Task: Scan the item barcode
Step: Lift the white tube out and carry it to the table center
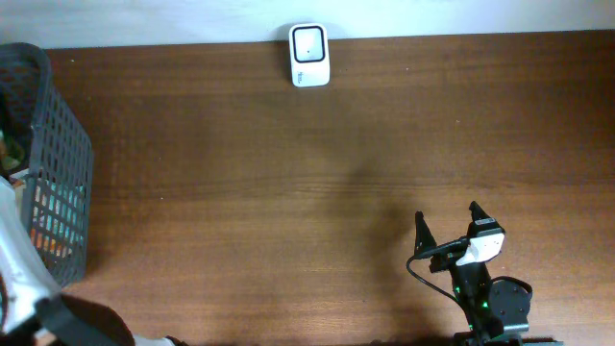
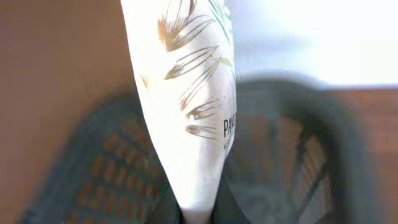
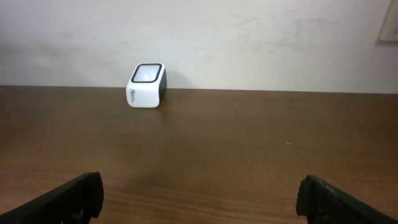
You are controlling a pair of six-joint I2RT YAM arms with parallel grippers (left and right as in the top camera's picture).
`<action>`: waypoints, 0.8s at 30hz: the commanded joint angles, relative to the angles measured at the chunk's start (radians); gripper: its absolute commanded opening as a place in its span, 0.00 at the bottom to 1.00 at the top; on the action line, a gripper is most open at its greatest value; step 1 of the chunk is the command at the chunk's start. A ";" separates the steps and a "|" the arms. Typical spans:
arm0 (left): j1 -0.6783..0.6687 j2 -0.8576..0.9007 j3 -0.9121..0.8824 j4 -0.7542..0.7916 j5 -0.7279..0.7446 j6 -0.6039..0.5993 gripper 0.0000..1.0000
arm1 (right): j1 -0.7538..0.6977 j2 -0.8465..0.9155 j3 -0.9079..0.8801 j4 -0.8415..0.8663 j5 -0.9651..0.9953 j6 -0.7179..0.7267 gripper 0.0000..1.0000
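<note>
A white item (image 2: 186, 93) with brown leaf drawings and dark lettering fills the middle of the left wrist view. My left gripper (image 2: 198, 215) is shut on its narrow lower end, holding it above the dark mesh basket (image 2: 99, 168). No barcode shows on the face turned to the camera. The white scanner (image 1: 309, 55) with its dark window stands at the table's far edge, and it also appears as the scanner (image 3: 147, 86) in the right wrist view. My right gripper (image 1: 450, 229) rests near the front right, open, with nothing between its fingers (image 3: 68, 199).
The dark mesh basket (image 1: 48, 163) stands at the table's left edge with several items inside. My left arm (image 1: 19, 269) reaches up beside it at the lower left. Brown wooden table (image 1: 288, 192) lies between the basket, scanner and right arm.
</note>
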 commanded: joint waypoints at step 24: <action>-0.957 0.094 -0.188 -0.404 0.124 -0.748 0.00 | 0.007 -0.005 -0.008 -0.001 0.006 0.003 0.98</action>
